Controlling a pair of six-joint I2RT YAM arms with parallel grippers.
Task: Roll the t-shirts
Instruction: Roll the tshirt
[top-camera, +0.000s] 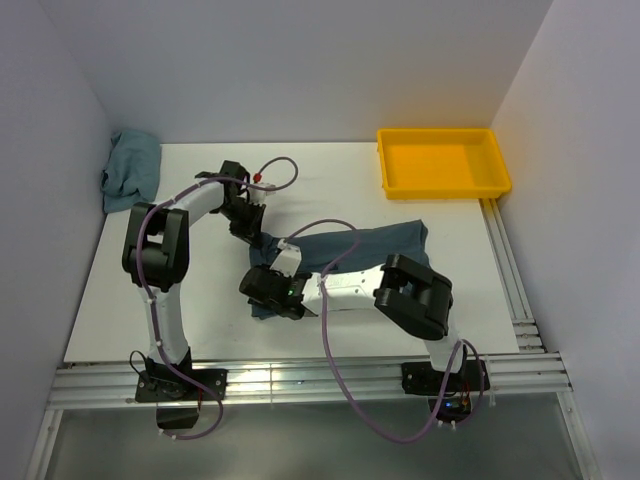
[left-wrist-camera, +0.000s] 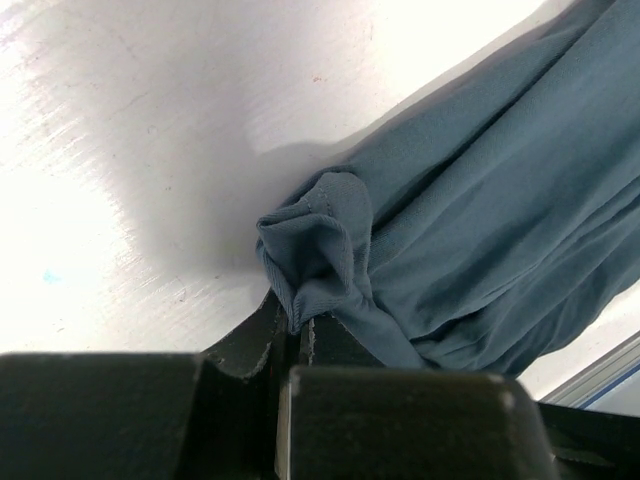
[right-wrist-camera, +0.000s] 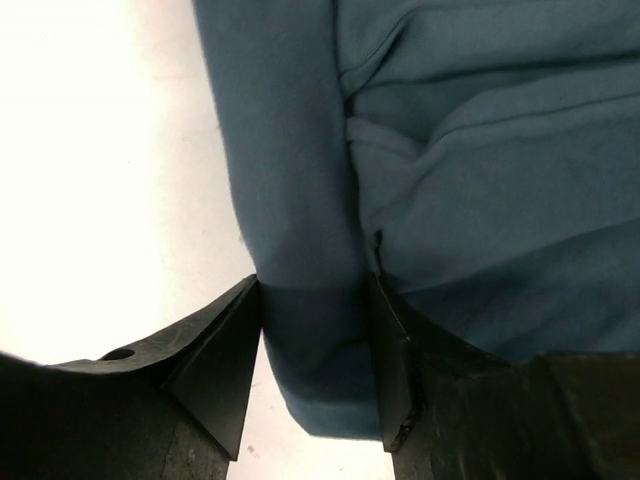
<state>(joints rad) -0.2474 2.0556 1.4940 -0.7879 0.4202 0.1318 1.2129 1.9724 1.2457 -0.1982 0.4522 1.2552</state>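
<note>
**T-shirt (top-camera: 385, 245) lies bunched mid-table, slanting toward the far right; rolling already under way.**
Nearest the bases, the right gripper (right-wrist-camera: 313, 283) stands with fingers spread astride a fold, pinching nothing. In the inspector's judgement it should close on the fold's full thickness before turning. Just beyond, the left gripper (left-wrist-camera: 295, 325) is clenched on a puckered edge and should hold it taut and level. Only the wrist views show this pinch and straddle. Only the overhead view shows the crumpled teal cloth (top-camera: 130, 170) in the far-left corner and the yellow tray (top-camera: 443, 190) at far right.
</note>
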